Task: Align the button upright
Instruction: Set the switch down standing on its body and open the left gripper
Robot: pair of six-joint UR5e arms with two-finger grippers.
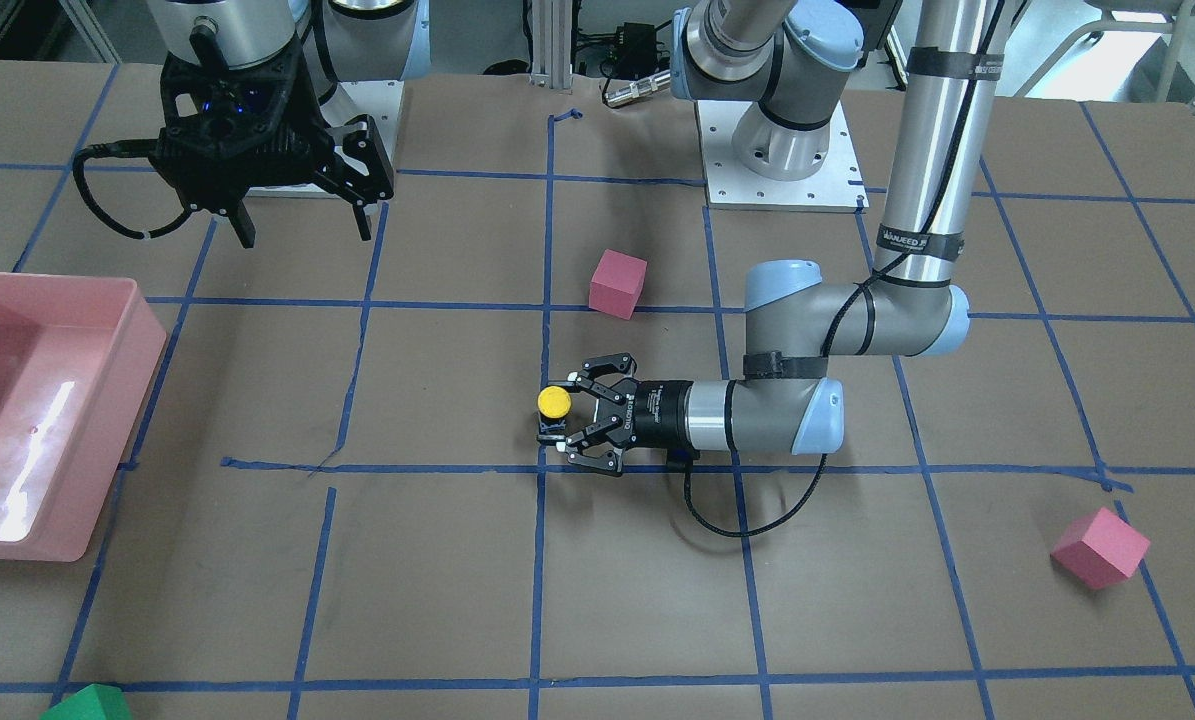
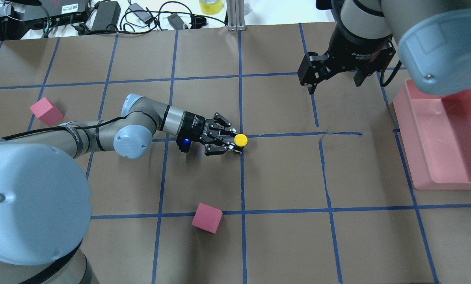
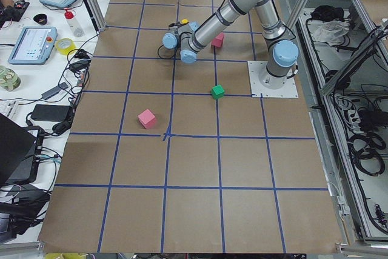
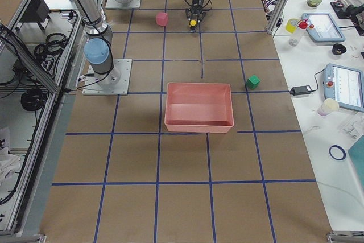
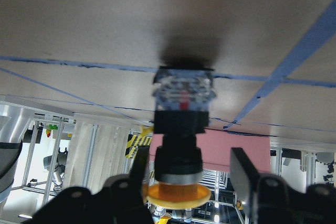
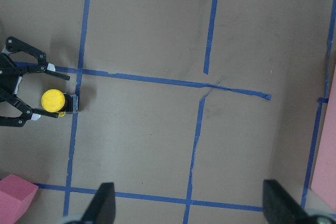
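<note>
The button (image 1: pixel 554 402) stands upright on the brown table, yellow cap up, on a blue tape crossing near the middle. My left gripper (image 1: pixel 562 416) lies low and level with the table, open, one finger on each side of the button. In the left wrist view the button (image 5: pixel 181 129) sits between the two fingers (image 5: pixel 244 171), with a gap on one side. From overhead the button (image 2: pixel 241 139) sits at the left gripper's (image 2: pixel 235 141) tips. My right gripper (image 2: pixel 334 85) hangs open and empty above the table, far from the button (image 6: pixel 53 100).
A pink bin (image 2: pixel 416 157) stands on the robot's right side. Pink cubes lie at the robot's side of the button (image 1: pixel 617 283) and far out on the left (image 1: pixel 1100 547). A green cube (image 1: pixel 87 703) lies at the far edge near the bin.
</note>
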